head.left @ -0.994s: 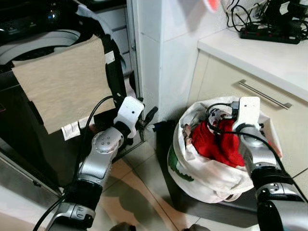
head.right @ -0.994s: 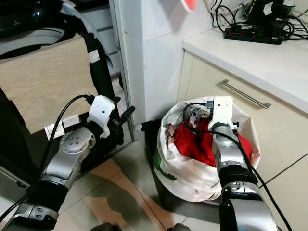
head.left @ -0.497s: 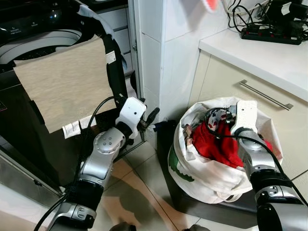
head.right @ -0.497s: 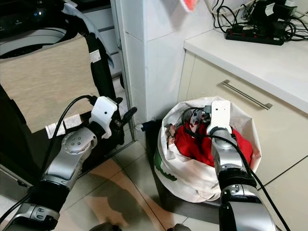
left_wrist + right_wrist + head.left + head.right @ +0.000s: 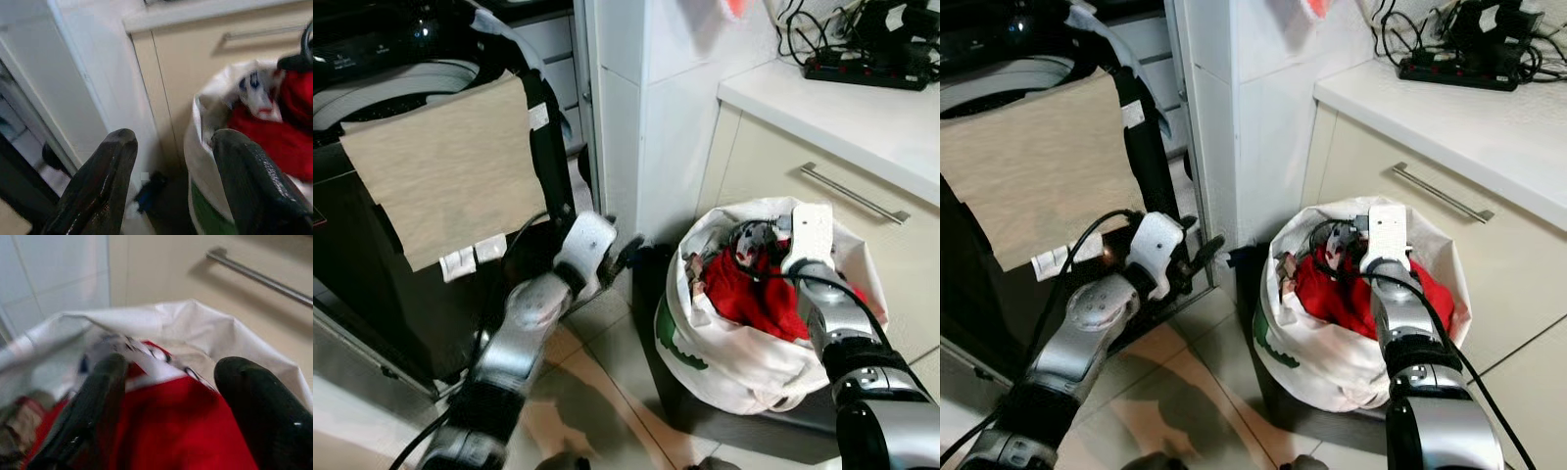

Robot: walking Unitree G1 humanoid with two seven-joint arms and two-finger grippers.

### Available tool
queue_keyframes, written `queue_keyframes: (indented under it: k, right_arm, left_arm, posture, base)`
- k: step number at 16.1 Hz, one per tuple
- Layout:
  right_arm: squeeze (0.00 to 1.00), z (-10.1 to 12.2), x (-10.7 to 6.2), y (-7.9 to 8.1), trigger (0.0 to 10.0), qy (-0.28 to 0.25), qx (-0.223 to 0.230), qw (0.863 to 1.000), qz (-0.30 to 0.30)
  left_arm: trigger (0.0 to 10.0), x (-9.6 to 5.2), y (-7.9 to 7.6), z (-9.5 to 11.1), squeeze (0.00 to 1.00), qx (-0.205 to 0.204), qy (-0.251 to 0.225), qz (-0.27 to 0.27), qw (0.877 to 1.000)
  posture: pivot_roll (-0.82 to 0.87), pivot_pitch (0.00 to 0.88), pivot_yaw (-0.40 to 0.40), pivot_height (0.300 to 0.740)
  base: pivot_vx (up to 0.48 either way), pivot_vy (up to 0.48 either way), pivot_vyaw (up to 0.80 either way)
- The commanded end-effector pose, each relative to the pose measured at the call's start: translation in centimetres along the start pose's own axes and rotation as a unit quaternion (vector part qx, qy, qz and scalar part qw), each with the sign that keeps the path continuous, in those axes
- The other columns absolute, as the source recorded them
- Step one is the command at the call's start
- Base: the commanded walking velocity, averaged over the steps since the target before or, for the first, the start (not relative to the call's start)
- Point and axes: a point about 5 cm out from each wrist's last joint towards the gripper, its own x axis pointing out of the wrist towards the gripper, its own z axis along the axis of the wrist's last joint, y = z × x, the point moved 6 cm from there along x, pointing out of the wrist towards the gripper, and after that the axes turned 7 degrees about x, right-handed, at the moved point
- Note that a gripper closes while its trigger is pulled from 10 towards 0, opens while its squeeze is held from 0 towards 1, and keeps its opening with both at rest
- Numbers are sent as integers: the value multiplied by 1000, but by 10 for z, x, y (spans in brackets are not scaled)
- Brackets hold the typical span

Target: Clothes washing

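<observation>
a white laundry bag [image 5: 734, 357] sits on a low dark platform against the cabinet [image 5: 773, 166], under the worktop [image 5: 862, 113], with a red garment [image 5: 759, 294] lying on top of the clothes inside. the right gripper [image 5: 168, 396] hangs over the bag's mouth, its jaws spread wide just above the red garment and holding nothing. the left gripper [image 5: 171, 171], blurred, is out in front of the washing machine [image 5: 401, 69], pointing toward the bag, jaws open and empty. a beige cloth [image 5: 445, 166] hangs over the machine's rim.

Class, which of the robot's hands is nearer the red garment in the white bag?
Right. The right hand hovers open directly over the red garment; the left hand is beside the white bag.
</observation>
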Motion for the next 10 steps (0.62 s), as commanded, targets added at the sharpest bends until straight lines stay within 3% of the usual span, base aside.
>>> queue_keyframes:
  k: [1,4,10]
  right_arm:
    - [1000,10,2,-6,10000,-11,10,1000,-9]
    - [1000,0,1,-16,10000,9,10,1000,-15]
    - [1000,-6,4,-21,10000,41,38,998,-6]
  left_arm:
    - [10000,-5,3,-2,0,5,2,-1,1000]
    - [10000,-23,-22,8,0,-1,-39,-76,996]
    - [10000,-16,-32,24,0,-11,-62,-84,995]
  posture:
    - [-144,0,18,724]
    - [-130,0,9,724]
    - [-133,0,11,724]
  base:
    - [0,0,0]
    - [0,0,0]
    - [0,0,0]
